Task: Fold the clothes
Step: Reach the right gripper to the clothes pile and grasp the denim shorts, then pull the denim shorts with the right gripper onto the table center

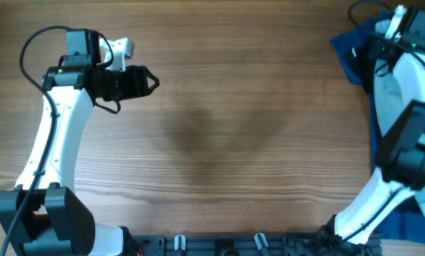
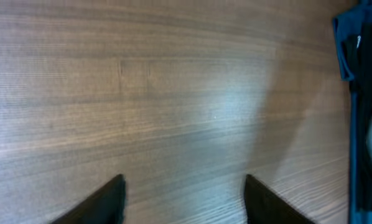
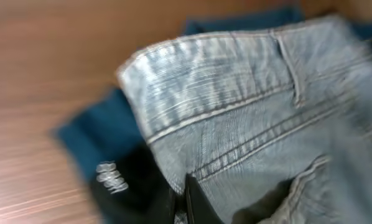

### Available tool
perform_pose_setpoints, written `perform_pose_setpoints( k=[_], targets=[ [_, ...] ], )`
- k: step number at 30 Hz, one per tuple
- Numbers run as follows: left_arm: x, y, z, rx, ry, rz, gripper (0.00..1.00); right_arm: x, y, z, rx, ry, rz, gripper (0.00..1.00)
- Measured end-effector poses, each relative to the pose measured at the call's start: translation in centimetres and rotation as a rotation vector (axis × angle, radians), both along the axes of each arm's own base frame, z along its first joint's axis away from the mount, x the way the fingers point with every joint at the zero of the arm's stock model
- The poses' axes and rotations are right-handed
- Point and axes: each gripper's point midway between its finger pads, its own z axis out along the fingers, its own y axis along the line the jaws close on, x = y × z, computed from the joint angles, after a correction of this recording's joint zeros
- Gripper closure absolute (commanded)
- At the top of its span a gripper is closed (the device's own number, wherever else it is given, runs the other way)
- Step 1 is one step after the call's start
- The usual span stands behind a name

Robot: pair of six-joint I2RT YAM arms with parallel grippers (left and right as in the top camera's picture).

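The pale light-blue denim shorts fill the right wrist view, waistband toward the top, lying on a pile at the table's far right. In the overhead view only a pale patch of the shorts shows beside the right arm. My right gripper is shut, with a fold of the denim pinched between its fingers. My left gripper is open and empty over bare table at the far left, and it also shows in the left wrist view.
A royal-blue garment lies under the shorts at the far right and also shows in the right wrist view and the left wrist view. A black garment with a white print lies by the right fingers. The wooden table spans the middle.
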Motion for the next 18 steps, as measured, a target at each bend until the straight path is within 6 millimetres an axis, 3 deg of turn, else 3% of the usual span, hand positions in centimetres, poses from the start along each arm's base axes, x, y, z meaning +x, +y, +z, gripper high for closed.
perform_pose_setpoints(
  k=[2, 4, 7, 8, 9, 10, 12, 14, 15, 16, 18],
  targets=[
    [0.2, 0.0, 0.1, 0.000, -0.010, 0.000, 0.61, -0.5, 3.0, 5.2, 0.005, -0.068, 0.060, 0.96],
    [0.4, 0.1, 0.4, 0.001, -0.019, 0.005, 0.61, -0.8, 7.6, 10.3, 0.011, -0.152, 0.156, 0.96],
    [0.9, 0.7, 1.3, 0.002, -0.046, 0.020, 0.61, -1.4, 15.9, 14.4, 0.041, -0.220, 0.334, 0.96],
    [1.1, 1.2, 1.8, 0.004, -0.060, 0.033, 0.61, -1.7, 19.9, 15.3, 0.063, -0.236, 0.421, 0.96],
    [1.2, 1.9, 2.4, 0.005, -0.076, 0.049, 0.61, -2.1, 23.5, 15.5, 0.089, -0.238, 0.497, 0.96],
    [1.2, 2.5, 2.9, 0.006, -0.090, 0.064, 0.61, -2.4, 26.0, 15.4, 0.108, -0.233, 0.548, 0.96],
    [1.2, 4.2, 4.1, 0.011, -0.119, 0.108, 0.61, -3.8, 32.6, 14.5, 0.156, -0.199, 0.677, 0.96],
    [0.9, 5.7, 4.9, 0.015, -0.133, 0.148, 0.61, -5.2, 38.1, 13.3, 0.193, -0.166, 0.777, 0.92],
    [0.8, 6.6, 5.1, 0.017, -0.134, 0.170, 0.61, -6.1, 40.7, 12.6, 0.213, -0.145, 0.825, 0.78],
    [0.6, 7.2, 5.1, 0.017, -0.128, 0.187, 0.61, -7.0, 43.0, 11.9, 0.228, -0.125, 0.868, 0.56],
    [0.3, 8.3, 5.0, 0.017, -0.112, 0.218, 0.57, -9.1, 47.3, 10.3, 0.263, -0.079, 0.940, 0.43]
  ],
)
